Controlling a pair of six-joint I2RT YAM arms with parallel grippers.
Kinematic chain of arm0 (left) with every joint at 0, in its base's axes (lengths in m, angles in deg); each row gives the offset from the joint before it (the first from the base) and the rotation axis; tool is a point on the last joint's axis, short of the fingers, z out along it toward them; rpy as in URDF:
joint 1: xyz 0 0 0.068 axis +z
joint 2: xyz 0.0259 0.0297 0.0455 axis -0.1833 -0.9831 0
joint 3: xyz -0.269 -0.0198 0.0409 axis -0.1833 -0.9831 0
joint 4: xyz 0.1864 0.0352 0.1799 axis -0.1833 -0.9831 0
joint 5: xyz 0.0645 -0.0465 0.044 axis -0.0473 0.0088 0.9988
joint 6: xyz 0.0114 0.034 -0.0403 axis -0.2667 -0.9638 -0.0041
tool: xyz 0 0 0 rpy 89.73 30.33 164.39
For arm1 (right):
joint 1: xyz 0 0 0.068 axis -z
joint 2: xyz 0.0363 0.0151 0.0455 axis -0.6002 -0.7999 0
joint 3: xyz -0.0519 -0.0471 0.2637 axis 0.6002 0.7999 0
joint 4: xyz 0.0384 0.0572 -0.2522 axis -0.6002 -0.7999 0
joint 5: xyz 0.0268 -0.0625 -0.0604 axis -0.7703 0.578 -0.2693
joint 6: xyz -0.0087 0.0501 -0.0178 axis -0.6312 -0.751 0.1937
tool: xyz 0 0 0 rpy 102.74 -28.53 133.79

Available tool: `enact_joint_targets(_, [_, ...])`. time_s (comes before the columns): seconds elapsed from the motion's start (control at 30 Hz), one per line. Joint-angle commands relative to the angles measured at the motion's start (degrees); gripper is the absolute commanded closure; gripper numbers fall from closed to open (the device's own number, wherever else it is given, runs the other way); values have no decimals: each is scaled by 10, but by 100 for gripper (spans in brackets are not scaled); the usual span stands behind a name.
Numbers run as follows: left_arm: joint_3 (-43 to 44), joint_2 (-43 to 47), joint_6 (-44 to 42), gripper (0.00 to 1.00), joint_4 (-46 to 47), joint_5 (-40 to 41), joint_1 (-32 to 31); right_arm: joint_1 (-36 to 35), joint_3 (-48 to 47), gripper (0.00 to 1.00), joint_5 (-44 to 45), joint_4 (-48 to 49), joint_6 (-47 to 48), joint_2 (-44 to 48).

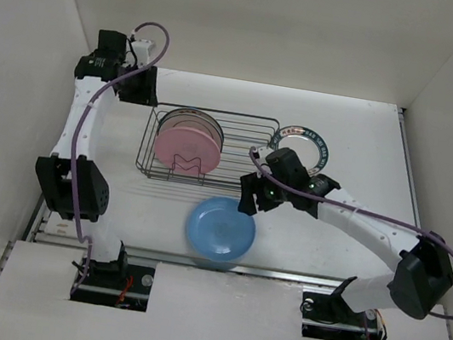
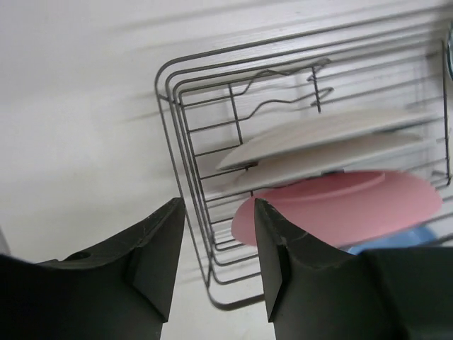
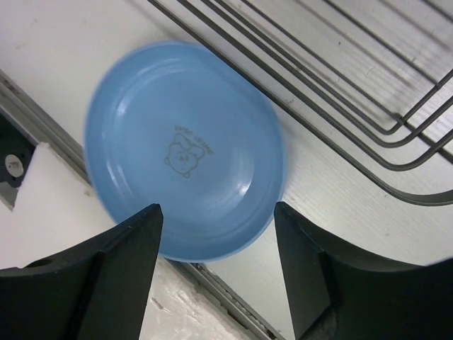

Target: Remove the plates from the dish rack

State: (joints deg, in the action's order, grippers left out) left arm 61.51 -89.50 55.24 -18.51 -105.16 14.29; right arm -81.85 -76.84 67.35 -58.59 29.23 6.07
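Note:
The wire dish rack [image 1: 228,186] stands mid-table. At its left end a pink plate [image 1: 185,148] stands upright with pale plates [image 1: 185,118] behind it. A blue plate [image 1: 221,228] with a small cartoon face lies flat in front of the rack. A dark patterned-rim plate [image 1: 302,134] lies right of the rack, partly hidden by my right arm. My left gripper [image 1: 146,91] is open and empty at the rack's far left corner. My right gripper [image 1: 249,200] is open and empty above the blue plate's [image 3: 184,149] right rim.
White walls close in on the table at left, back and right. A metal rail [image 3: 212,290] runs along the table's near edge, just in front of the blue plate. In the left wrist view the rack's end wires [image 2: 185,205] lie between my fingers [image 2: 159,255].

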Motion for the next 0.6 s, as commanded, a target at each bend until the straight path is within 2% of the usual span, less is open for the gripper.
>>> enact_joint_targets(0.0, [-10, 43, -148, 60, -20, -86, -30, 2, -47, 30, 0, -6, 13, 27])
enact_joint_targets(0.1, [-10, 42, -218, 60, -63, -84, -71, 2, -70, 29, 5, -6, 25, 27])
enact_joint_targets(0.23, [27, -10, -238, 60, -93, -44, -127, 2, -87, 29, 5, -11, 30, 0])
enact_joint_targets(0.37, [67, -57, -263, 61, -153, -44, -139, 2, -87, 29, 0, -11, 30, -6])
enact_joint_targets(0.57, [27, -51, -280, 64, -148, -30, -150, 2, -64, 29, 5, 0, 30, -1])
